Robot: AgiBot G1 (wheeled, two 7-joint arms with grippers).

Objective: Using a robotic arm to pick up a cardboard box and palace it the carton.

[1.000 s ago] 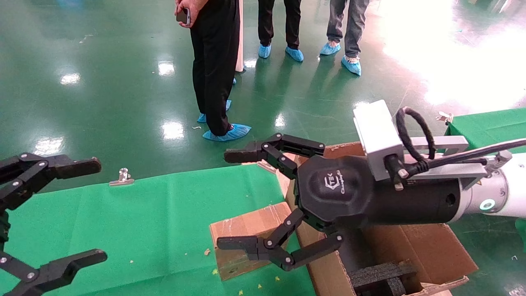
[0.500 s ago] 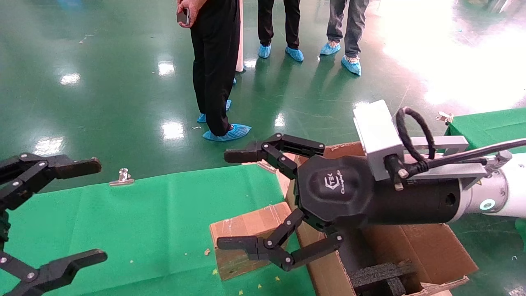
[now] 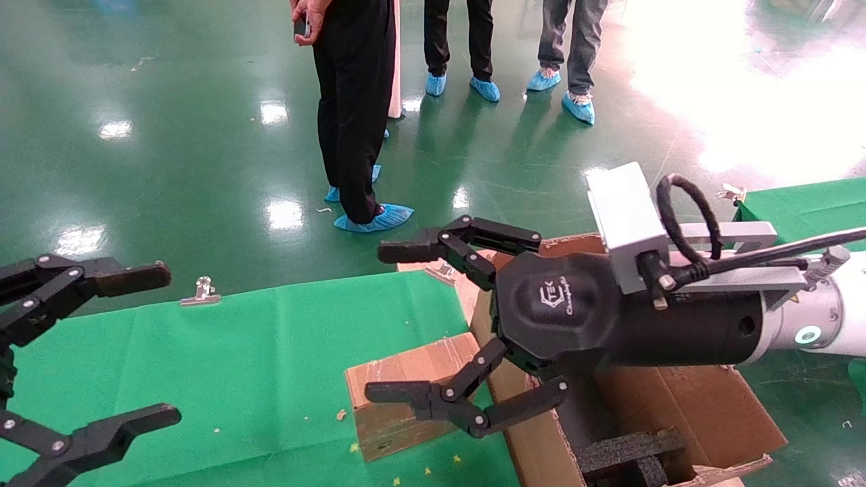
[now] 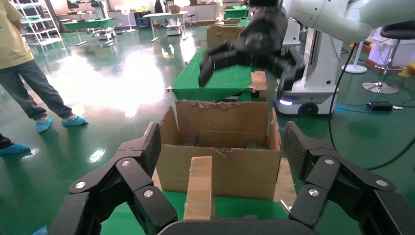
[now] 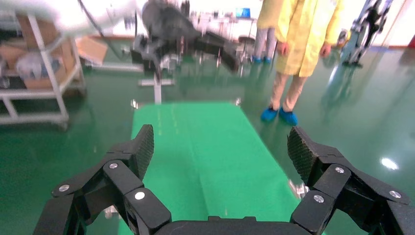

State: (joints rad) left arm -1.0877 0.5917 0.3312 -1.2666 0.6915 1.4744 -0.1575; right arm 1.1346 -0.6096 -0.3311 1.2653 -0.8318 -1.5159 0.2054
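At the near left edge of the head view, the left end effector, all black with linked fingers, hung spread wide and empty above the green cloth covering the bench. The cloth lay smooth and matte, flecked with small pale crumbs.

Near the middle, the cardboard box rested on that cloth: a small brown rectangular block with scuffed, whitish faces and strips of clear tape. Its right end lay against or just beside the wall of the carton; from the left wrist view the cardboard box pointed end-on at the carton.

The right end effector of the robotic arm, a glossy white limb with a black logo-marked body, hovered with its fingers splayed wide, holding nothing, the lower finger over the box's near right corner.

The carton was large, brown and corrugated, with ragged-edged flaps standing open; black foam blocks sat inside it.

Farther off, a metal clip pinned the cloth's far edge. Beyond, people in blue shoe covers stood on the glossy green floor.
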